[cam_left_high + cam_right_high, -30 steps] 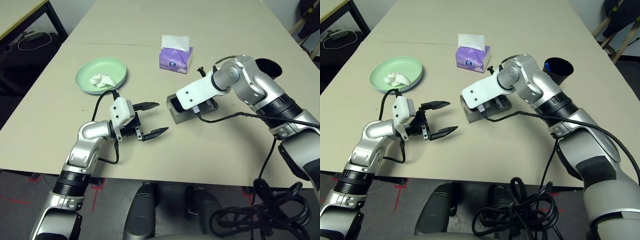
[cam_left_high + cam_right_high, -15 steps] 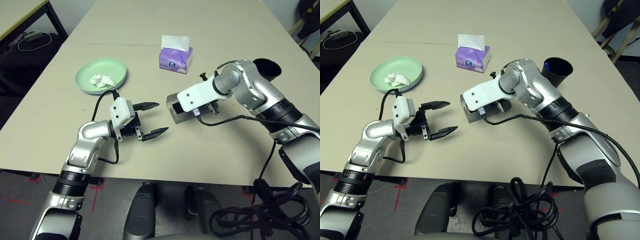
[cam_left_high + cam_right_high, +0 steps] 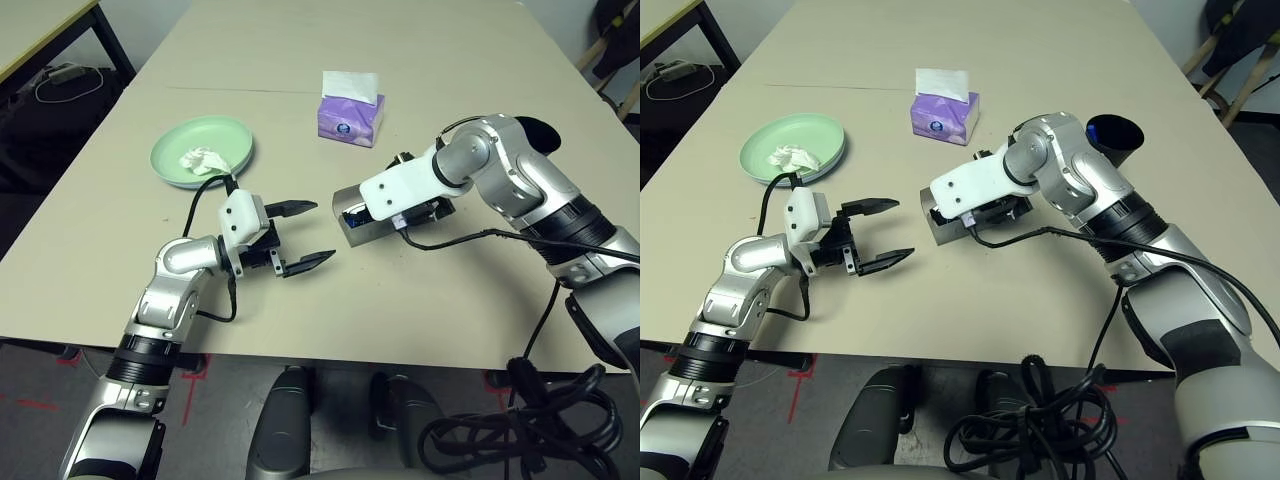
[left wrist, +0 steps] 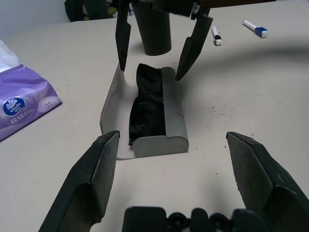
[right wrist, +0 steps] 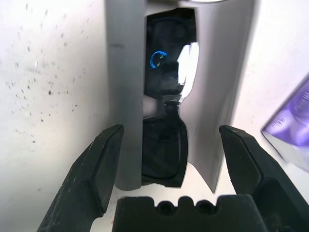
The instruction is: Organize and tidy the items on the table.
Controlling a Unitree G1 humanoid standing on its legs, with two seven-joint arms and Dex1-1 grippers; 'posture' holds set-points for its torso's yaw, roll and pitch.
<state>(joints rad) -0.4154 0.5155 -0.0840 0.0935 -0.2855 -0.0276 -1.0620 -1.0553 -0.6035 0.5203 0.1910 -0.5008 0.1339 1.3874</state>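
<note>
Sunglasses (image 4: 147,104), black and folded, lie inside the open grey glasses case (image 4: 166,121) on the beige table (image 4: 251,92); in the left wrist view the case sits between and beyond the left pincer's (image 4: 186,171) two widely parted fingers (image 4: 99,169), apart from them, while the right pincer (image 4: 154,48) hangs over the far end of the case with its two black fingers spread to either side of it and clear of the sunglasses. That same view shows the black cup (image 4: 153,29) upright just behind the case, two white pens (image 4: 217,36) lying farther off on the table, and the purple tissue box (image 4: 21,104) off to one side. In the right wrist view the right pincer's fingers (image 5: 94,169) stand wide apart, holding nothing, with the sunglasses and the case's grey walls directly beyond and between them and a corner of the tissue box at the edge. In the left eye view the case lies near the middle of the table, its near end showing past the right arm's white wrist, with the right pincer poised just above it; the left pincer (image 3: 300,237) hovers open and empty over bare table, just to the left of the case and pointing toward it. The mint green plate (image 3: 175,150) holding the crumpled white tissue (image 3: 200,159) sits beyond the left arm.
</note>
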